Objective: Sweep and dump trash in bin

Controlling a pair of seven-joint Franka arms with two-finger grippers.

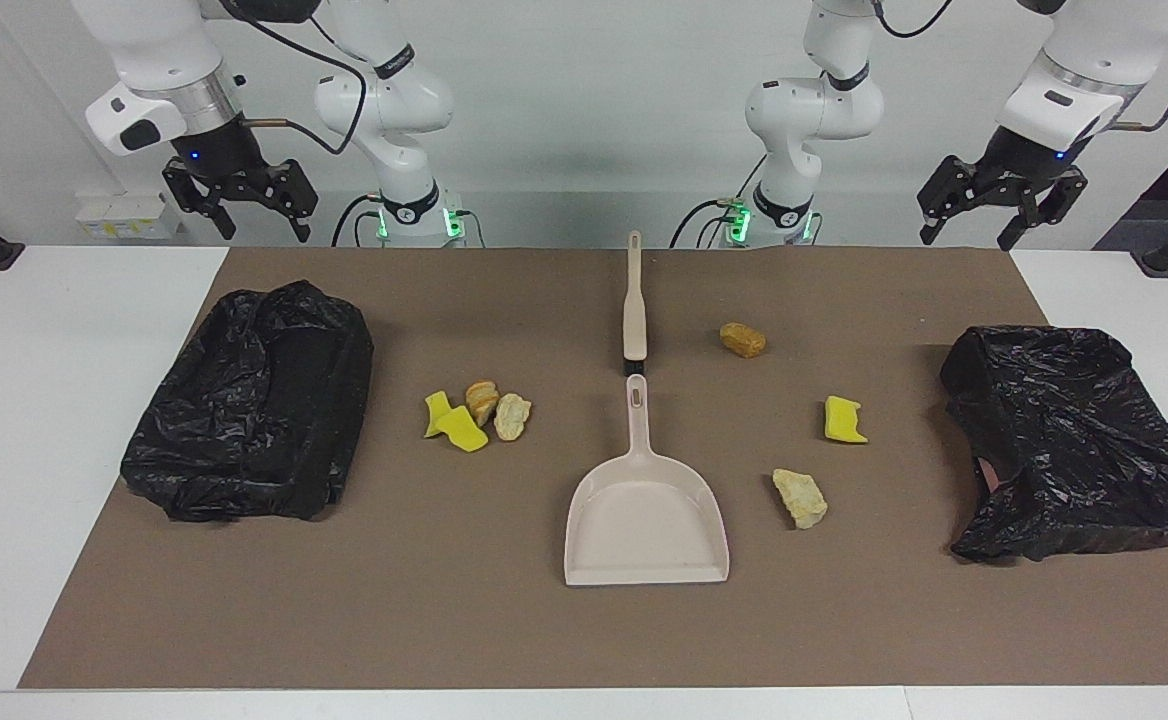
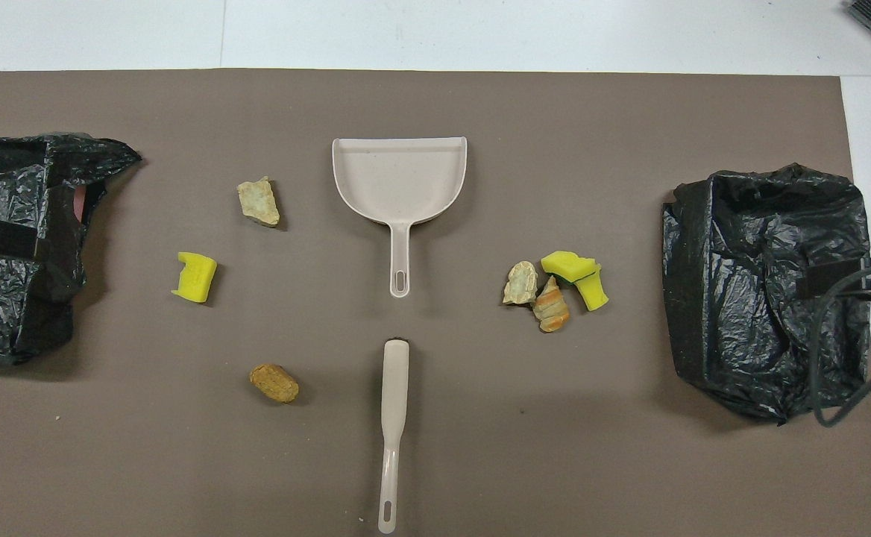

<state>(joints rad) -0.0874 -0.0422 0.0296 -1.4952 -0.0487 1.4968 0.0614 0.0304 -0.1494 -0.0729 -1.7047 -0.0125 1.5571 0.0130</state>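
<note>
Currently, from my remote console, I see both claws hanging idle above opposite sides of the brown mat. The left gripper hangs with fingers spread apart and holding nothing, above a bin lined with crinkled black plastic. The right gripper hangs likewise, fingers apart and empty, above a second black-bagged bin.

Between the two claws, on the mat, lies a beige plastic brush, its head near the handle of a beige plastic dustpan.

The trash is scattered loose on the mat. Toward the left claw's side sit a golden-brown lump, a yellow sponge scrap and a pale rock-like lump. Toward the right claw's side, yellow sponge scraps touch an orange-tan lump and a pale beige lump.
</note>
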